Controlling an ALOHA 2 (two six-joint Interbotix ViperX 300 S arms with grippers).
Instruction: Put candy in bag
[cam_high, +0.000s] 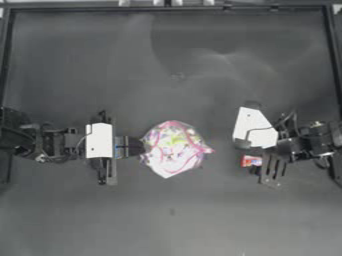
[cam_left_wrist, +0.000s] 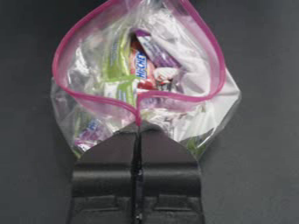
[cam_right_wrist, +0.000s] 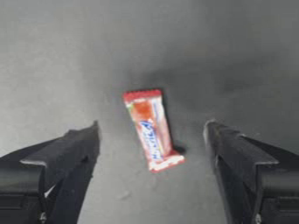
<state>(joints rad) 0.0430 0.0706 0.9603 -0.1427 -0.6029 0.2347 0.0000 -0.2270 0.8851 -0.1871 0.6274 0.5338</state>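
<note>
On the dark bench (cam_high: 174, 220), the left tool (cam_high: 137, 147) pinches the clear pink-sealed plastic bag (cam_high: 174, 148) at centre, while the wide-open, empty right tool (cam_high: 257, 162) straddles the small red-and-white wrapped candy (cam_high: 251, 161) at right, which may skid from an off-centre closure.

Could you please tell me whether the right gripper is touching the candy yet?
Apart. In the right wrist view the right gripper is open, and the candy lies flat on the table with bare table showing between it and each jaw.
</note>
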